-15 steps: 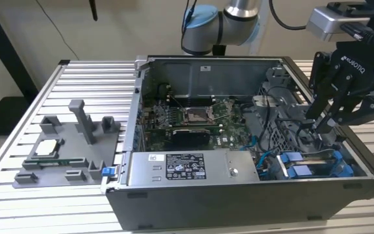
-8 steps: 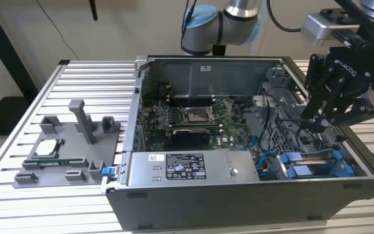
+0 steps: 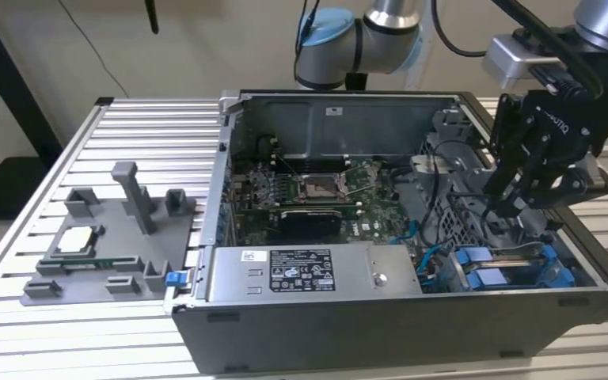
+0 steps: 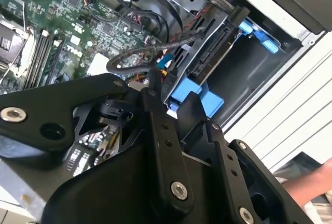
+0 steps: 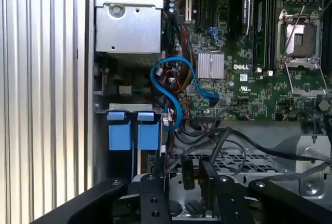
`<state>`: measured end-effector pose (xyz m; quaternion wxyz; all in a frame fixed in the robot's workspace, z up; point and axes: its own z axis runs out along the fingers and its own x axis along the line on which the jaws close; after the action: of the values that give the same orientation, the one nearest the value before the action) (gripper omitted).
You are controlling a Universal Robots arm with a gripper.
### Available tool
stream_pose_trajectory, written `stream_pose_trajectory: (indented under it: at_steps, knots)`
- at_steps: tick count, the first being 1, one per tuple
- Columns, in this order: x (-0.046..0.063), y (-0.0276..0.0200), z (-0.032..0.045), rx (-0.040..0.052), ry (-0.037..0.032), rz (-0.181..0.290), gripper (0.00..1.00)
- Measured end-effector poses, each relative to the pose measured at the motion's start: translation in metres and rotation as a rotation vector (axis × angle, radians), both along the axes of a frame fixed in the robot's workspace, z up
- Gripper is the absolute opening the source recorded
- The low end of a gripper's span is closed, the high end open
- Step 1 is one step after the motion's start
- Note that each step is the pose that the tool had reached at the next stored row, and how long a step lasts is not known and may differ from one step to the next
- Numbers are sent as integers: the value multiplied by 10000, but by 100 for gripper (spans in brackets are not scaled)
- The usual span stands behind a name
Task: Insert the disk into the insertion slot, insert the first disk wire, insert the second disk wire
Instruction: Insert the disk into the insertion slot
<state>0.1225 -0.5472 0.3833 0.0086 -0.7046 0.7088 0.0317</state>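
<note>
The disk's blue carrier [image 3: 494,273] sits in the drive bay at the case's front corner on the exterior view's right; its blue tabs [image 5: 134,133] and blue frame [image 4: 189,93] show in both wrist views. My black gripper [image 3: 521,207] hangs just above the drive cage beside it, jaws apart. A black wire connector [image 5: 188,175] lies between the fingers [image 5: 160,169] with cage metal showing on either side. A grey looped wire [image 4: 150,53] ends close to one fingertip [image 4: 154,81].
A silver labelled power-supply box [image 3: 315,273] fills the case's front. The motherboard [image 3: 315,190] lies behind it, with a blue cable [image 5: 174,79] looping near its edge. A grey fixture [image 3: 104,237] stands on the slatted table at the exterior view's left.
</note>
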Motion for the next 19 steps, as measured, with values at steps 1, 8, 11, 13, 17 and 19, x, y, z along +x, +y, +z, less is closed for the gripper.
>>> stream_pose_trajectory:
  at_steps: [1, 8, 11, 13, 17, 19]
  knots:
    - [0, 0, -7, 24, -24, 0, 100]
    - [0, 1, -18, 602, -297, 1, 0]
    - [-1, 0, -23, 604, -304, 0, 0]
    - [-1, 0, -24, 604, -304, 0, 0]
    - [-1, -3, -38, 605, -294, -1, 0]
    - [-1, -6, -43, 607, -294, -1, 0]
